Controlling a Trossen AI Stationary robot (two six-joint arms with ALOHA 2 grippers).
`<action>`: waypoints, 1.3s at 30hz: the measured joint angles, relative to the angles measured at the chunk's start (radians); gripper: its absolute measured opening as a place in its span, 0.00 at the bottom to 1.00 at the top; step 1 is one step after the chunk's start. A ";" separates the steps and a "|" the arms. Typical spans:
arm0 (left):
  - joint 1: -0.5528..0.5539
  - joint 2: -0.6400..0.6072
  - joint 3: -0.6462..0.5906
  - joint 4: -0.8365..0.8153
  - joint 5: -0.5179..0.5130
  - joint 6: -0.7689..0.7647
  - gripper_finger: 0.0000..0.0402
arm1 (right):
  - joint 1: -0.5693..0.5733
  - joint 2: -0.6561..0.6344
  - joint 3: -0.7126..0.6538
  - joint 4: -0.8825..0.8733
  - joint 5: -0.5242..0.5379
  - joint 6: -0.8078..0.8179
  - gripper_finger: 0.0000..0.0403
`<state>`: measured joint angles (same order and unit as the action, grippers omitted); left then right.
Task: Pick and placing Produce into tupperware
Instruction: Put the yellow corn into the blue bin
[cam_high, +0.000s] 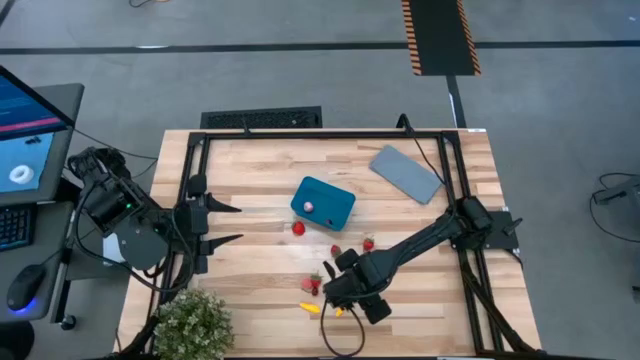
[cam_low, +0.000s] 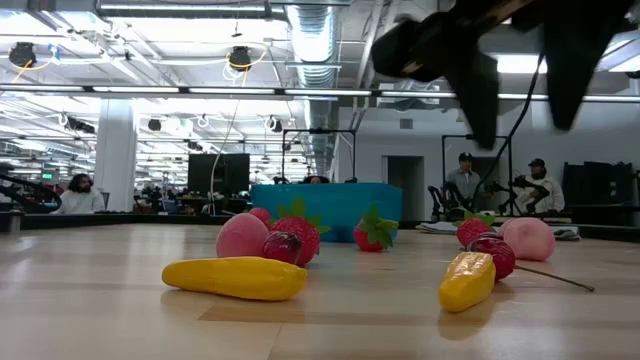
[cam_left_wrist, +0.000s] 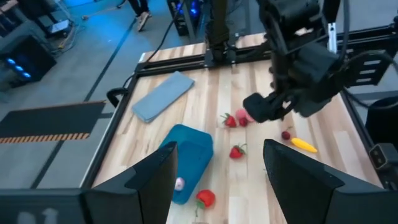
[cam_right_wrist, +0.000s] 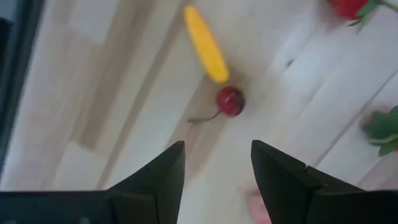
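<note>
The teal tupperware (cam_high: 323, 202) stands mid-table with one pink piece (cam_high: 309, 207) inside. The produce lies loose on the wood toward the near edge: strawberries (cam_high: 298, 228) (cam_high: 368, 243), a red cluster (cam_high: 314, 285) and two yellow pieces (cam_high: 310, 308) (cam_low: 466, 280). My right gripper (cam_high: 335, 293) hangs open over the near cluster, pointing down. A stemmed cherry (cam_right_wrist: 230, 101) and a yellow piece (cam_right_wrist: 206, 45) lie just beyond its fingertips (cam_right_wrist: 217, 152), with nothing between them. My left gripper (cam_high: 233, 223) waits open at the table's left, well above the wood.
A flat grey lid (cam_high: 405, 173) lies at the far right of the table. A leafy green plant (cam_high: 195, 322) stands at the near left corner. A black frame (cam_high: 320, 134) runs round the table's edges. Bare wood lies between the tupperware and the left side.
</note>
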<state>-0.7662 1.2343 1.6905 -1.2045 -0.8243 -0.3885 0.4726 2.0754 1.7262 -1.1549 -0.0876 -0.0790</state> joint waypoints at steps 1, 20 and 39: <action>-0.002 0.003 0.000 0.000 0.000 0.000 0.57 | -0.001 0.007 0.001 0.007 0.008 0.000 0.51; -0.003 0.012 0.000 0.015 0.008 -0.051 0.57 | 0.024 0.059 0.005 0.210 0.009 0.048 0.51; -0.003 0.012 0.000 0.014 0.059 -0.025 0.57 | 0.034 0.116 -0.003 0.257 -0.009 0.124 0.51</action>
<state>-0.7689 1.2461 1.6905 -1.1900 -0.7654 -0.4134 0.5063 2.1918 1.7235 -0.8974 -0.0963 0.0450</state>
